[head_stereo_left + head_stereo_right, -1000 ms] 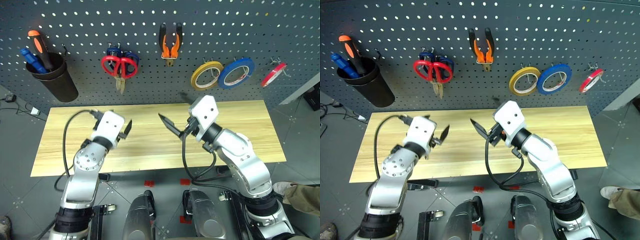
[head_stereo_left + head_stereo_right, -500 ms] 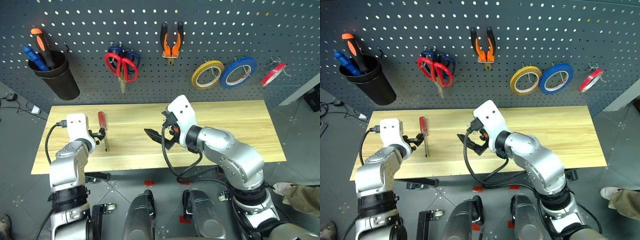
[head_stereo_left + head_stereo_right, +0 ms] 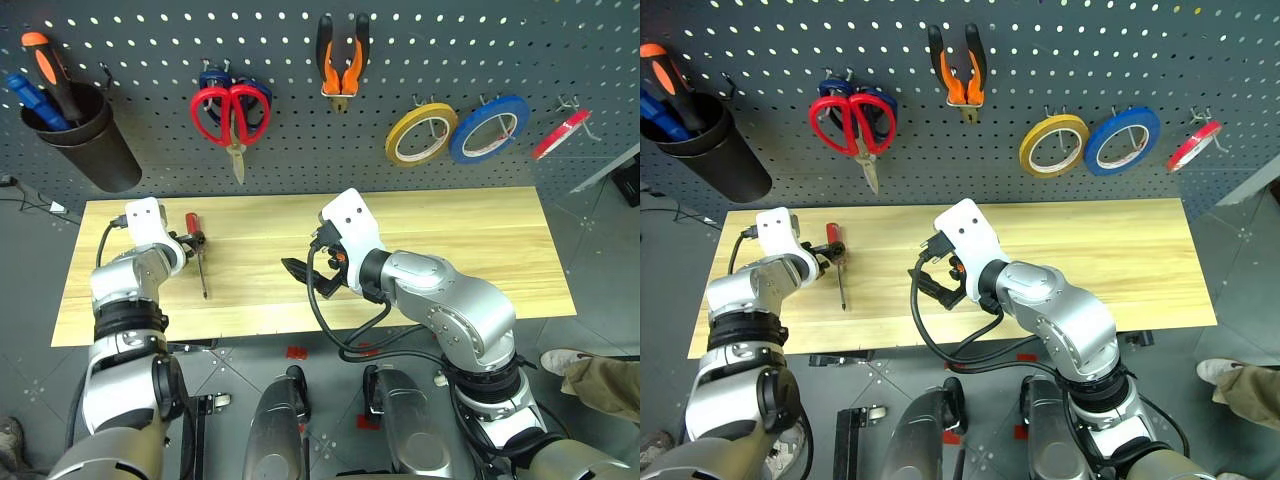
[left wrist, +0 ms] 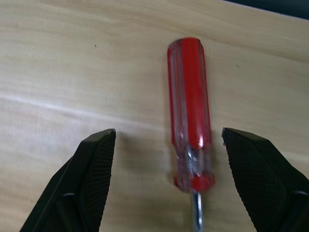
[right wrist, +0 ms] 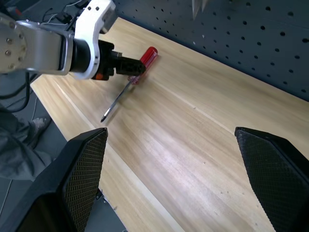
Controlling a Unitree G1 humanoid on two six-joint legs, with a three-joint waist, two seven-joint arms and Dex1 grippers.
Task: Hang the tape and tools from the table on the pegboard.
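Black cup (image 3: 82,150) on pegboard (image 3: 150,60), orange-handled and blue-handled tools inside

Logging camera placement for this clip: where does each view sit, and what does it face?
Head stereo pair: looks down over both arms at table and pegboard.
Left wrist: along the open left gripper, screwdriver between its fingers.
Right wrist: along the open right gripper, facing the left gripper.
Shared: the screwdriver.
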